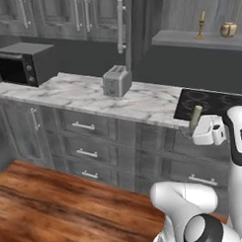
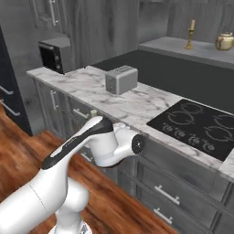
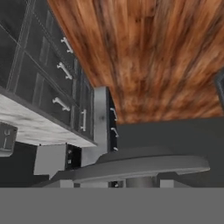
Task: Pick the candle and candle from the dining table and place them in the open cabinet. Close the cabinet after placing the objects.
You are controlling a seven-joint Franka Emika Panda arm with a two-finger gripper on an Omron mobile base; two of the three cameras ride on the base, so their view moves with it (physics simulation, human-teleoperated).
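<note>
Olive candle (image 1: 195, 116) in end effector (image 1: 205, 132), beside counter edge (image 1: 142, 115).

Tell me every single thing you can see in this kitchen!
taper candle: one, yellow, in a gold candlestick on the cabinet shelf
jar: one, cream and gold, on the same shelf, beside the candlestick
stubby candle: one, pale olive, held out in front of the counter
toaster: one, silver, on the counter
microwave: one, black and grey, at the counter's left end
cooktop: one, black, set into the counter
counter: one, white marble with grey veins
drawers: several, grey, under the counter
floor: brown wood
arm: one, white
pincer: one, closed on the stubby candle
</note>
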